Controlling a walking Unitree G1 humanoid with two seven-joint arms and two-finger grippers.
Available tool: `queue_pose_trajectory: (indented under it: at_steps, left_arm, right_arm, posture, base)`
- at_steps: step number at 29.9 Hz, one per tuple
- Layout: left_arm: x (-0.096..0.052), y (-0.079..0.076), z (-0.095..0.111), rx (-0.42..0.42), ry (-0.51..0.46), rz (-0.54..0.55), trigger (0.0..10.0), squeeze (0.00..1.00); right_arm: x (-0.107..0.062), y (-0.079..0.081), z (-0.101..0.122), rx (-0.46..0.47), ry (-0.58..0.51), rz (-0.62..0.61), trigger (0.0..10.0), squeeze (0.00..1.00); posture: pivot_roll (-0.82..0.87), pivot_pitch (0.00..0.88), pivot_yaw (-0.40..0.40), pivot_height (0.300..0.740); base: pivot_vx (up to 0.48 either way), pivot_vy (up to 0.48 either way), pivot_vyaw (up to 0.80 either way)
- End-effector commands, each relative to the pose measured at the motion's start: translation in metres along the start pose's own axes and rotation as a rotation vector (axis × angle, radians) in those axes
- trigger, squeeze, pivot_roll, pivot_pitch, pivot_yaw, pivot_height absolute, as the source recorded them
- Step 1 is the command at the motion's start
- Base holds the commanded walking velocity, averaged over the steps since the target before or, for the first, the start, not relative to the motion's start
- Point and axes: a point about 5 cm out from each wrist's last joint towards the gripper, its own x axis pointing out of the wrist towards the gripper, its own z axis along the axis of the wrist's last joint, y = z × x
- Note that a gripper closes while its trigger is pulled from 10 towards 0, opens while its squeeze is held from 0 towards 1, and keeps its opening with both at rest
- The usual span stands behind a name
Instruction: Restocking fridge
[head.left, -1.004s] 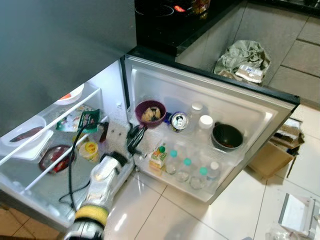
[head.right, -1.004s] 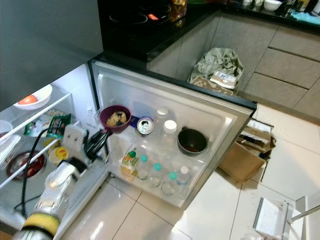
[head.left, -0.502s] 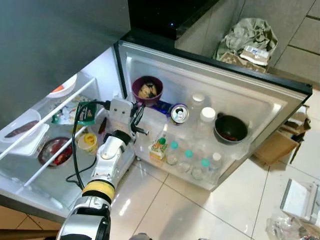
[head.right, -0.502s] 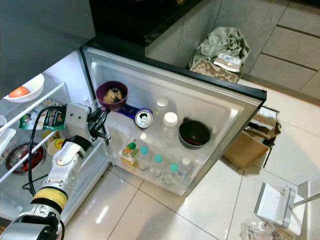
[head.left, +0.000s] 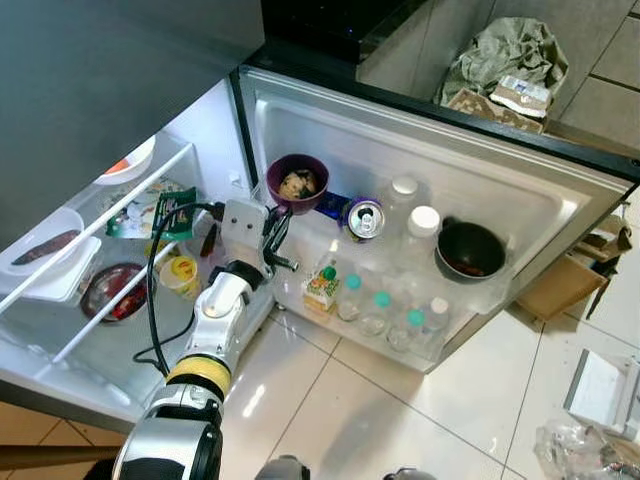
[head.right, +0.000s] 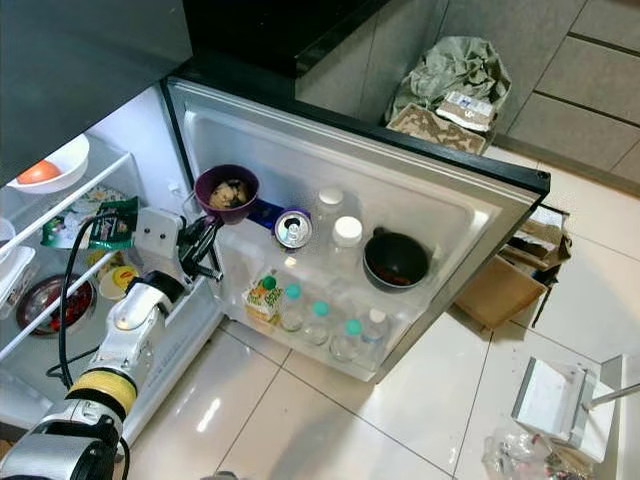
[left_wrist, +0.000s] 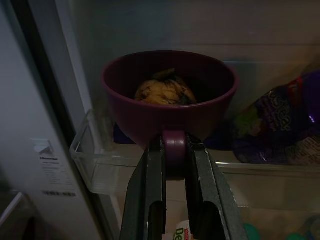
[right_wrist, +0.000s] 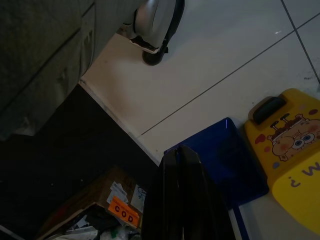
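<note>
The left gripper (left_wrist: 175, 162) is clamped on the small handle of a purple bowl (head.left: 297, 182), its two black fingers (left_wrist: 150, 200) pressed against either side of the nub. The bowl holds a lump of yellowish-brown food (left_wrist: 164, 91) and is held just over the upper shelf of the open fridge door (head.left: 520, 190), at the hinge end, directly ahead of the gripper. Just past the bowl on that shelf lie a blue-purple packet (left_wrist: 280, 125) and an opened drink can (head.left: 364, 218), then two white-capped bottles (head.left: 423, 222) and a black bowl (head.left: 470, 250) further along.

Below the gripper, in the lower door shelf, stand a small juice carton (head.left: 322, 288) and a row of clear bottles with green caps (head.left: 381, 300).

Behind the left arm, the fridge interior (head.left: 90, 300) shows a red dish (head.left: 110, 292), a yellow tub (head.left: 181, 272) and a green packet (head.left: 180, 212) (shelf rails partly cover them).

The right gripper (right_wrist: 180, 200) hangs near the tiled floor with its fingers closed together and empty, next to a blue tray (right_wrist: 222, 160) and a yellow cartoon-printed container (right_wrist: 292, 150).
</note>
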Motion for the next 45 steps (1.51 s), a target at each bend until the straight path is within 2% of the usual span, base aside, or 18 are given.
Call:
queue_pose_trajectory:
  at_steps: [1, 4, 8, 10, 16, 19, 20, 23, 24, 25, 28, 29, 31, 37, 42, 43, 44, 45]
  left_arm:
    - [0.002, -0.002, 0.002, -0.02, -0.026, -0.017, 10.0, 0.0]
    - [0.006, -0.005, 0.004, -0.045, -0.025, -0.078, 10.0, 0.0]
    - [0.01, 0.0, 0.008, -0.068, -0.02, -0.13, 10.0, 0.0]
    - [0.011, 0.012, 0.014, -0.042, -0.019, -0.13, 10.0, 0.0]
    - [0.012, 0.024, 0.019, -0.009, -0.013, -0.119, 10.0, 0.0]
    - [0.011, 0.046, 0.027, 0.062, 0.01, -0.073, 10.0, 0.0]
    - [0.011, 0.046, 0.027, 0.062, 0.01, -0.073, 10.0, 0.0]
    - [0.009, 0.058, 0.029, 0.077, 0.03, -0.038, 10.0, 0.0]
    - [0.009, 0.059, 0.029, 0.074, 0.034, -0.037, 10.0, 0.53]
    - [0.009, 0.059, 0.028, 0.073, 0.04, -0.037, 10.0, 1.0]
    - [0.009, 0.058, 0.027, 0.072, 0.042, -0.038, 10.0, 1.0]
    - [0.011, 0.053, 0.025, 0.069, 0.04, -0.053, 10.0, 1.0]
    - [0.011, 0.053, 0.025, 0.069, 0.04, -0.053, 10.0, 1.0]
    - [0.013, 0.04, 0.02, 0.046, 0.033, -0.095, 10.0, 1.0]
    - [0.015, 0.033, 0.021, 0.025, -0.002, -0.119, 10.0, 1.0]
    - [0.014, 0.034, 0.023, 0.021, -0.022, -0.11, 10.0, 0.69]
    - [0.014, 0.034, 0.023, 0.021, -0.022, -0.11, 10.0, 0.69]
    - [0.013, 0.035, 0.024, 0.018, -0.038, -0.101, 10.0, 0.38]
  right_arm:
    - [0.0, 0.01, -0.013, 0.01, 0.036, 0.023, 10.0, 0.0]
    - [0.0, 0.011, -0.014, 0.012, 0.032, 0.026, 10.0, 0.0]
    - [-0.001, 0.012, -0.015, 0.014, 0.03, 0.029, 10.0, 0.0]
    - [-0.001, 0.012, -0.016, 0.015, 0.031, 0.031, 10.0, 0.0]
    - [-0.001, 0.012, -0.016, 0.015, 0.031, 0.032, 10.0, 0.0]
    - [0.0, 0.014, -0.015, 0.017, 0.023, 0.036, 10.0, 0.0]
    - [0.0, 0.014, -0.015, 0.017, 0.023, 0.036, 10.0, 0.0]
    - [0.001, 0.015, -0.012, 0.018, 0.016, 0.038, 10.0, 0.0]
    - [0.001, 0.015, -0.012, 0.019, 0.015, 0.039, 10.0, 0.0]
    - [0.001, 0.016, -0.012, 0.02, 0.014, 0.039, 10.0, 0.0]
    - [0.001, 0.016, -0.011, 0.021, 0.012, 0.038, 10.0, 0.0]
    - [0.001, 0.016, -0.011, 0.026, 0.01, 0.037, 10.0, 0.0]
    - [0.001, 0.016, -0.011, 0.026, 0.01, 0.037, 10.0, 0.0]
    - [0.001, 0.015, -0.011, 0.031, 0.004, 0.034, 10.0, 0.0]
    - [0.001, 0.014, -0.01, 0.032, 0.002, 0.03, 10.0, 0.0]
    - [0.001, 0.013, -0.01, 0.033, 0.001, 0.029, 10.0, 0.0]
    - [0.001, 0.013, -0.01, 0.033, 0.001, 0.029, 10.0, 0.0]
    - [0.001, 0.013, -0.01, 0.033, 0.001, 0.029, 10.0, 0.0]
  posture:
    - [-0.01, 0.215, -0.02, 0.74]
    - [-0.02, 0.22, -0.019, 0.74]
    - [-0.02, 0.223, -0.017, 0.74]
    - [-0.02, 0.224, -0.014, 0.74]
    - [-0.02, 0.224, -0.013, 0.74]
    - [-0.01, 0.225, -0.007, 0.74]
    - [-0.01, 0.225, -0.007, 0.74]
    - [-0.01, 0.224, -0.005, 0.74]
    - [-0.01, 0.223, -0.003, 0.74]
    - [-0.01, 0.223, -0.003, 0.74]
    - [-0.01, 0.223, -0.003, 0.74]
    - [-0.01, 0.221, -0.001, 0.74]
    - [-0.01, 0.221, -0.001, 0.74]
    - [-0.02, 0.217, 0.0, 0.74]
    - [-0.02, 0.213, -0.002, 0.74]
    - [-0.02, 0.212, -0.003, 0.74]
    - [-0.02, 0.212, -0.003, 0.74]
    - [-0.02, 0.212, -0.003, 0.74]
  base:
    - [0.0, 0.0, 0.0]
    - [0.0, 0.0, 0.0]
    - [0.0, 0.0, 0.0]
    - [0.0, 0.0, 0.0]
    - [0.0, 0.0, 0.0]
    - [0.0, 0.0, 0.0]
    - [0.0, 0.0, 0.0]
    - [0.0, 0.0, 0.0]
    - [0.0, 0.0, 0.0]
    - [0.0, 0.0, 0.0]
    - [0.0, 0.0, 0.0]
    - [0.0, 0.0, 0.0]
    - [0.0, 0.0, 0.0]
    - [0.0, 0.0, 0.0]
    - [0.0, 0.0, 0.0]
    - [0.0, 0.0, 0.0]
    - [0.0, 0.0, 0.0]
    - [0.0, 0.0, 0.0]
